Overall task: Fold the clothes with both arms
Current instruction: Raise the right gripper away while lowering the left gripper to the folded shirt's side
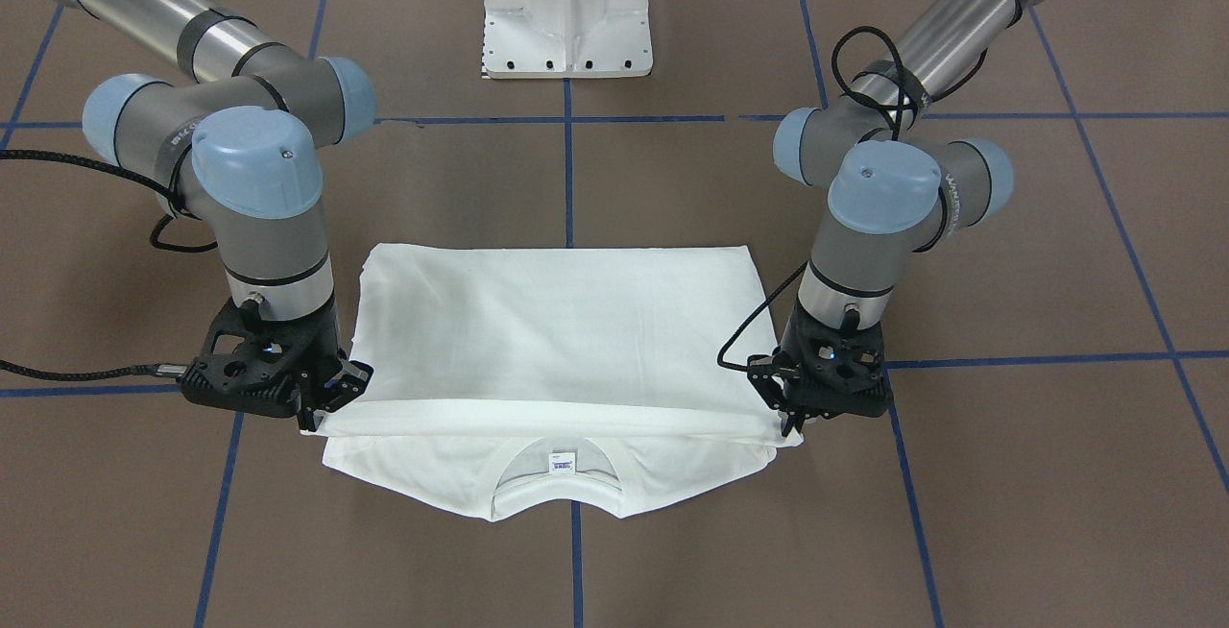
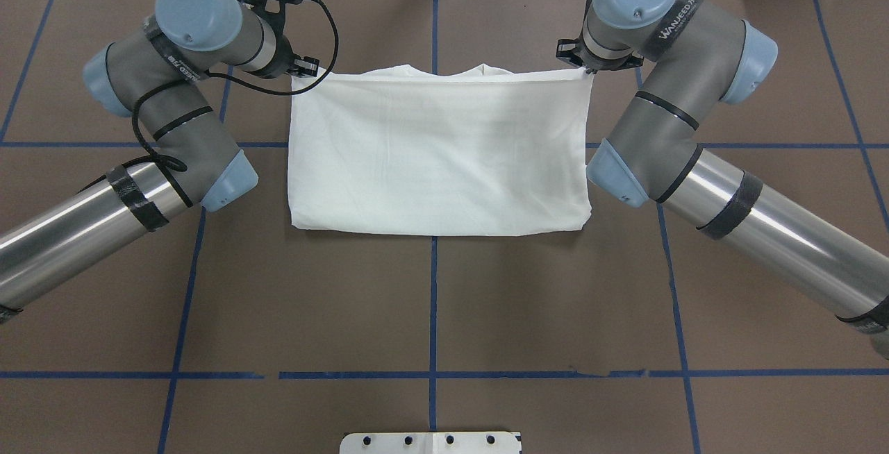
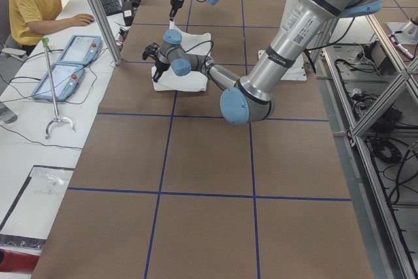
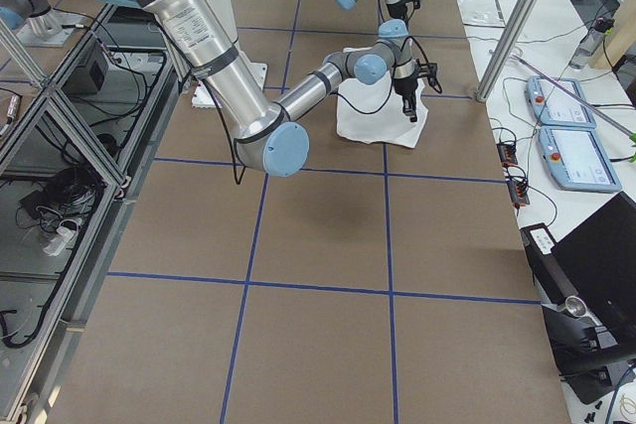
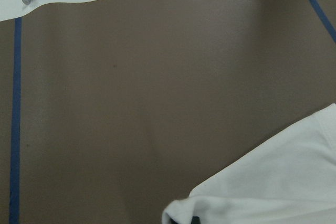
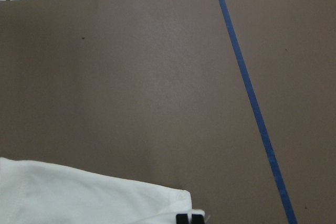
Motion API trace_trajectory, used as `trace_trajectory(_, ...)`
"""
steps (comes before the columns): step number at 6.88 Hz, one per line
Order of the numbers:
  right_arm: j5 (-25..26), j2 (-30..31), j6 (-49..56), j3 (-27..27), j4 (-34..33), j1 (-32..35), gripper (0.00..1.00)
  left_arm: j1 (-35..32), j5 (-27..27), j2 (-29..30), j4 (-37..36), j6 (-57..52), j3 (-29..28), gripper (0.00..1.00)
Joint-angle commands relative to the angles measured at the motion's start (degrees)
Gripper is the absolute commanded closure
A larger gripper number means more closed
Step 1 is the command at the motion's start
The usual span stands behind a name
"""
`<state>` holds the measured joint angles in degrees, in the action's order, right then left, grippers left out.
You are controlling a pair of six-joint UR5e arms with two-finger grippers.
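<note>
The white T-shirt [image 1: 557,330] lies on the brown table, its lower half folded over toward the collar [image 1: 555,498] and neck label [image 1: 560,461]. No black text shows on the cloth. My left gripper [image 1: 789,422] is shut on one corner of the folded-over edge, just above the table; it also shows in the overhead view [image 2: 300,69]. My right gripper [image 1: 312,415] is shut on the other corner, also seen in the overhead view [image 2: 587,69]. The wrist views show the shirt's corners [image 5: 273,182] [image 6: 79,198] at the fingertips.
The white pedestal base [image 1: 568,13] stands at the robot's side of the table. Blue tape lines [image 2: 433,301] cross the brown surface. An operator [image 3: 39,4] sits beyond the far edge beside teach pendants [image 3: 65,63].
</note>
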<state>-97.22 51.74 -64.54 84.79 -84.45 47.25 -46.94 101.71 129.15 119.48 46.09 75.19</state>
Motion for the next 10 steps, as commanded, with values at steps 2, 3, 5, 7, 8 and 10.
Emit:
trace_trajectory(2,-0.50,0.11,0.20,-0.07,0.25,0.12,0.00,-0.17,0.68,-0.91,1.37,-3.61,2.83,0.00)
trace_trajectory(3,-0.60,0.38,0.20,0.20,0.77,0.12,0.00,0.09,2.34,-3.97,1.28,-4.43,6.95,0.00)
trace_trajectory(5,-0.51,1.43,0.11,1.42,2.80,-0.49,0.00,4.19,3.06,-12.83,1.37,-1.03,17.22,0.00)
trace_trajectory(7,-0.42,1.52,-0.24,2.39,2.89,-1.19,0.00,13.06,1.75,-19.17,3.02,9.14,22.62,0.00)
trace_trajectory(8,-0.42,1.52,-0.33,2.66,2.89,-1.46,0.00,15.19,-0.96,-20.59,4.08,10.84,22.63,0.01)
trace_trajectory(10,-0.33,1.43,-0.77,2.83,4.11,-1.90,0.00,17.14,-2.30,-20.61,4.18,13.57,22.02,0.20)
